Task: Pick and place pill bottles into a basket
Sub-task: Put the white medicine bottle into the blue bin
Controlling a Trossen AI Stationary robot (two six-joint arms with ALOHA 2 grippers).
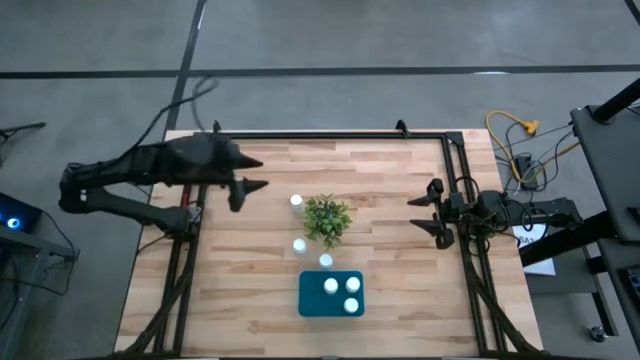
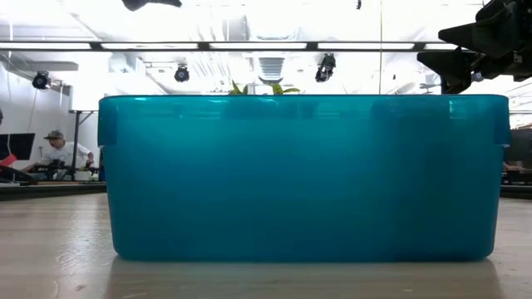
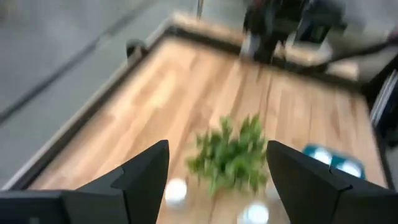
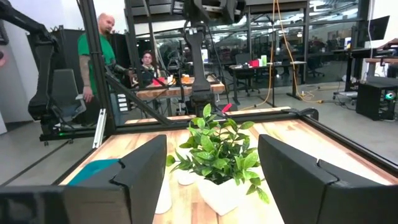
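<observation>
The teal basket [image 1: 318, 300] stands near the table's front edge, and three white pill bottles [image 1: 331, 286] stand upright in it. Three more bottles stand on the table around the green plant [image 1: 327, 218]: one to its far left [image 1: 296, 201], two on its near side [image 1: 299, 245] [image 1: 326, 260]. My left gripper [image 1: 256, 173] hovers open above the table's left part, left of the plant, with nothing between its fingers; its wrist view shows the plant [image 3: 233, 155] and a bottle [image 3: 176, 190] blurred. My right gripper [image 1: 423, 214] waits open at the right side, facing the plant [image 4: 217, 155].
A dark frame rail [image 1: 330, 135] runs along the table's far edge and down both sides. In the low view the basket [image 2: 303, 178] fills most of the picture. People [image 4: 93, 56] stand and sit beyond the table. Bare wood lies left of the basket.
</observation>
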